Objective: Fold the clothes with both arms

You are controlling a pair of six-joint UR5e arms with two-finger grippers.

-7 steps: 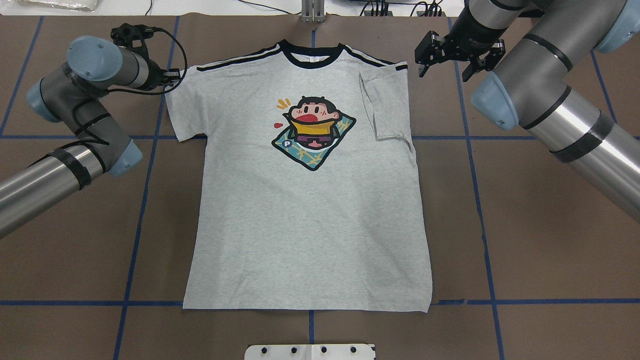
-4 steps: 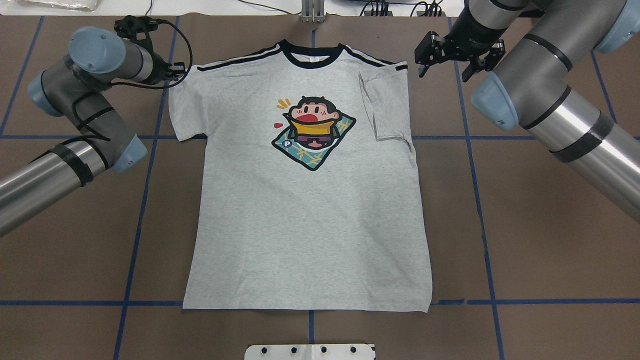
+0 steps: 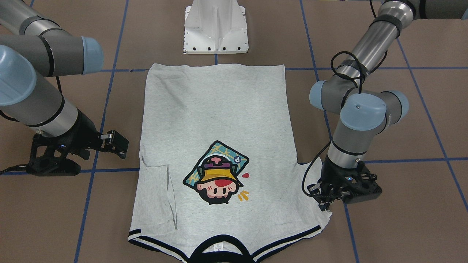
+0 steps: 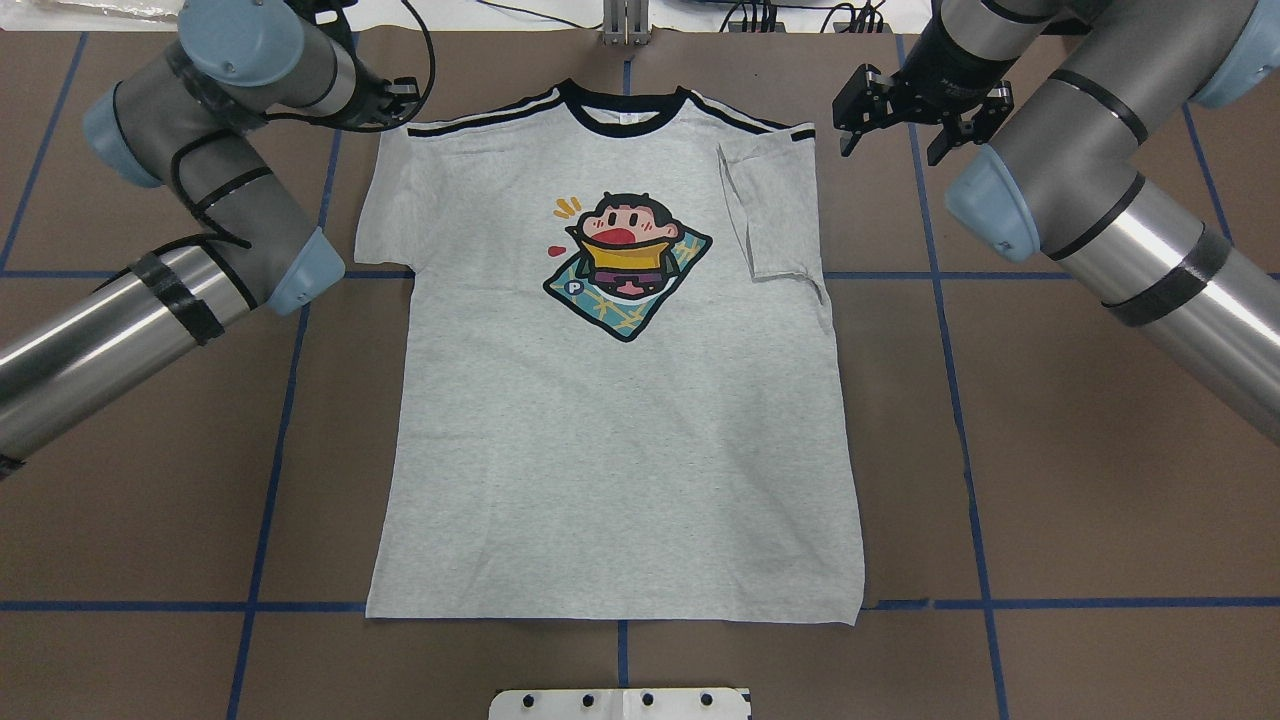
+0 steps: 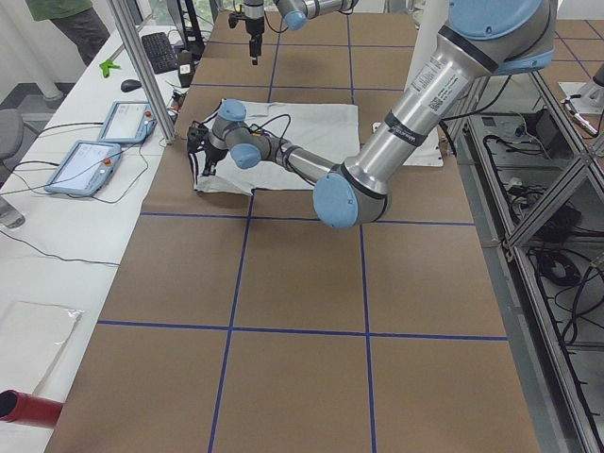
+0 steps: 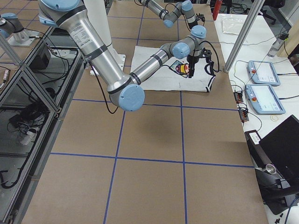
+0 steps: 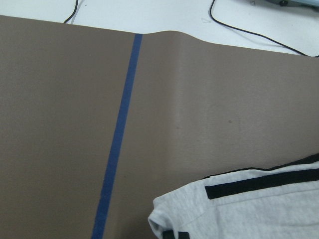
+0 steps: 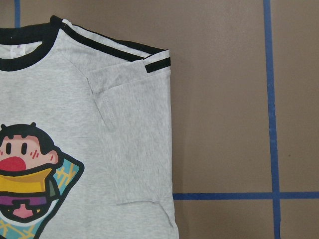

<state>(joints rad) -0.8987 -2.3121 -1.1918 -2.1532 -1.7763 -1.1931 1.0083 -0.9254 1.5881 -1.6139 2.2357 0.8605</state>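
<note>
The grey T-shirt (image 4: 610,450) lies flat, print up, with its black neck band (image 4: 625,108) at the far edge. Its sleeve on my right side (image 8: 134,129) is folded in onto the body. My left gripper (image 3: 324,204) is raised above the table at the outer corner of the other sleeve (image 4: 385,200) and shut on its edge. In the left wrist view that sleeve corner (image 7: 164,219) curls up off the paper. My right gripper (image 4: 892,142) hangs open over bare table just outside the folded sleeve's shoulder, holding nothing. Its finger (image 3: 117,143) stands a little clear of the cloth.
Brown paper with blue tape lines (image 4: 960,400) covers the table. The white pedestal base (image 3: 215,33) sits at the near edge behind the hem. Cables (image 4: 860,15) and a white bench with tablets (image 5: 90,160) run along the far edge.
My left arm has swung to the right and farther away, and the sleeve in its gripper has been drawn inward toward the shirt's body. The right arm has stayed in place.
</note>
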